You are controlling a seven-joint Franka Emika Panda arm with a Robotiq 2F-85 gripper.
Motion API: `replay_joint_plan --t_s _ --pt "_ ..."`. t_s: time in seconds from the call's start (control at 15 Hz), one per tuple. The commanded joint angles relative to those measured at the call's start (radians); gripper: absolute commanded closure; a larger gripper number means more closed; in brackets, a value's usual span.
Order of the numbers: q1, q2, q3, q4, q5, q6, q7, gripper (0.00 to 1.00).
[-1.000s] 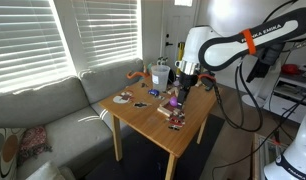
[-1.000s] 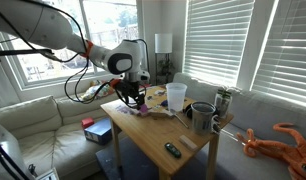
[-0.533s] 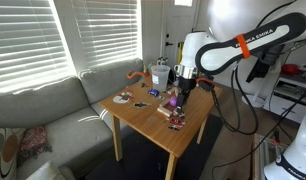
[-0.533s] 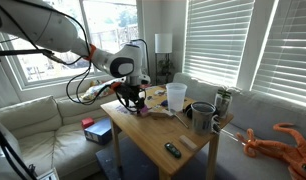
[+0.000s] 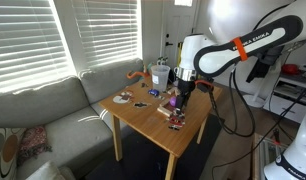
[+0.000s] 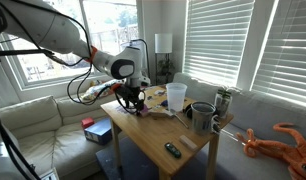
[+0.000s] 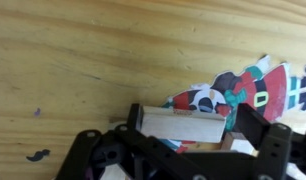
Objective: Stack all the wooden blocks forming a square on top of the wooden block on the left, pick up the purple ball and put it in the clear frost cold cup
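In the wrist view my gripper has its dark fingers open around a pale wooden block, lying at a colourful card. More pale wood shows beneath it. In both exterior views the gripper is low over the table near its edge. The purple ball lies right beside the gripper. The frosted cup stands upright further back on the table. The other wooden blocks are small but visible in the exterior views.
The wooden table also carries a dark mug, a dark remote near its front edge and small clutter. A sofa stands beside the table. An orange toy lies on the cushions.
The arm has shifted slightly and lowered a little over the same spot. Nothing else on the table has moved.
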Motion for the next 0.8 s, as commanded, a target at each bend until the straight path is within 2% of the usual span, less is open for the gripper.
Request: replay_joint_plan --t_s 0.0,0.2,0.4,0.73 --pt "-0.011 0.012 0.010 0.010 -0.025 0.010 0.033 0.05" --pt "-0.011 0.014 0.010 0.009 -0.029 0.013 0.040 0.09" --pt "-0.010 0.014 0.010 0.011 -0.026 0.011 0.044 0.39" --pt "-0.009 -0.050 0.013 -0.022 -0.045 -0.026 0.069 0.42"
